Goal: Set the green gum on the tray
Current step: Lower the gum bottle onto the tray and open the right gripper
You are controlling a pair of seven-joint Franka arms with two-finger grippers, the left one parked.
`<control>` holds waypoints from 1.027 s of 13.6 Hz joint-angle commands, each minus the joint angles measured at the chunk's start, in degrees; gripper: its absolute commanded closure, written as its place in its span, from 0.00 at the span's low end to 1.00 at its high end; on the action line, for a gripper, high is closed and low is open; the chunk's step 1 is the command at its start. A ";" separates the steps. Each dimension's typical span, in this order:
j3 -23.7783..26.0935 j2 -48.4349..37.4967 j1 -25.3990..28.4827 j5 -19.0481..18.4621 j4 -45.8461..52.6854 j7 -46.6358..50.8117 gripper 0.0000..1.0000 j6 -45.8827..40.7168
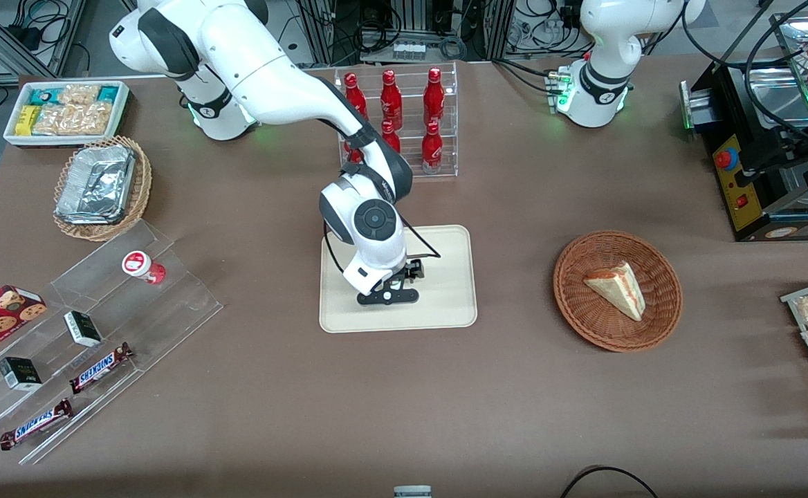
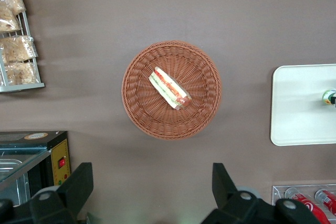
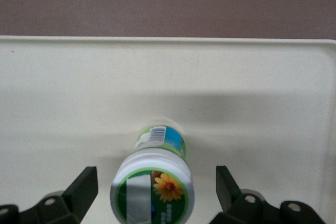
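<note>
The green gum (image 3: 153,182) is a small white bottle with a green-and-white lid bearing an orange flower. It stands upright on the cream tray (image 3: 252,87). My right gripper (image 3: 156,187) is open, with one finger (image 3: 84,187) on each side of the bottle and a gap between each finger and the lid. In the front view the gripper (image 1: 393,285) hangs low over the middle of the tray (image 1: 445,304), and the bottle is hidden under it. The left wrist view shows the tray (image 2: 299,103) with a bit of the bottle (image 2: 329,97) at the picture's edge.
A clear rack of red bottles (image 1: 398,117) stands farther from the front camera than the tray. A wicker basket with a sandwich (image 1: 617,289) lies toward the parked arm's end. A clear stepped stand (image 1: 93,332) with a red-lidded bottle (image 1: 144,267) and snack bars lies toward the working arm's end.
</note>
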 commanded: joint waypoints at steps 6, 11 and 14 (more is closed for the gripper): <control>-0.59 -0.62 0.44 1.00 2.35 -3.66 0.00 -0.72; -0.76 -5.52 -0.35 0.83 1.65 -8.49 0.00 -6.68; -1.20 -10.80 -0.70 0.83 1.56 -13.40 0.00 -16.69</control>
